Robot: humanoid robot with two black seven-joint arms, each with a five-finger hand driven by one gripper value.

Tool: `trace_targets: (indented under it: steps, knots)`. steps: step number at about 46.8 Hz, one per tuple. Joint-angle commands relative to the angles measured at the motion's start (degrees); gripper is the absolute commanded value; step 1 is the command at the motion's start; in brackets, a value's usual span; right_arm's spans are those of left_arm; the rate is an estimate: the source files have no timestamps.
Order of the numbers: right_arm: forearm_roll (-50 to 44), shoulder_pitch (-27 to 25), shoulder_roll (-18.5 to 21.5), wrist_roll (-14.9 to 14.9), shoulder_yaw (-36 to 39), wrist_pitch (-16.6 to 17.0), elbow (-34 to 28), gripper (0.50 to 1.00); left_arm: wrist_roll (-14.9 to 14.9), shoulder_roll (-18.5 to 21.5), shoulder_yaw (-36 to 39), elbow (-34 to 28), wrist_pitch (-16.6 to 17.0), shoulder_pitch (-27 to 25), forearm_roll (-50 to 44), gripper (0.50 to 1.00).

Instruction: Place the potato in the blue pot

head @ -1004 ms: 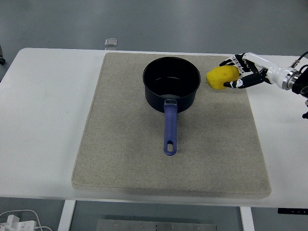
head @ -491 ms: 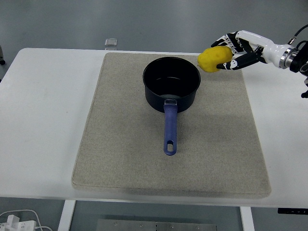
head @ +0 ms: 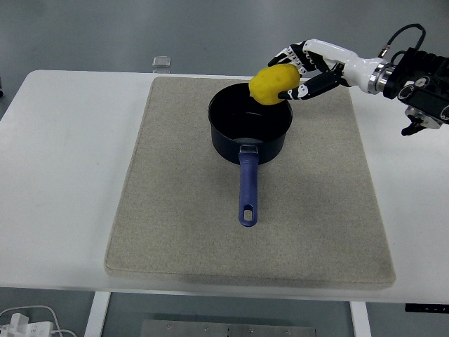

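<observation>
A yellow potato (head: 272, 84) hangs in the air over the far right rim of the blue pot (head: 249, 130), held by my right hand (head: 300, 70), whose fingers are curled around it. The pot stands upright on the beige mat (head: 175, 189) with its blue handle (head: 247, 186) pointing toward the near edge. Its dark inside holds nothing that I can see. My right arm (head: 393, 74) reaches in from the right edge. The left arm is out of view.
The white table (head: 63, 175) carries the mat, which covers its middle. A small grey object (head: 162, 62) lies at the far edge behind the mat. White cables (head: 24, 319) show below the table at the bottom left.
My right hand has lifted the potato off the mat at the pot's right and carried it left and up, so that it now hangs over the pot's rim.
</observation>
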Motion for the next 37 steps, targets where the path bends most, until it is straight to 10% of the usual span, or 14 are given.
trace_targets:
  steps: [1,37]
  knots:
    - [0.00,-0.09,1.47,0.00,0.00,-0.66,-0.01,0.500,0.00,0.00,0.00,0.01,0.00,-0.02,-0.01,0.994]
    - [0.08,-3.78,7.62,0.00,0.26,-4.35,-0.88,0.500,0.00,0.00,0.00,0.01,0.00,-0.02,0.08,0.994]
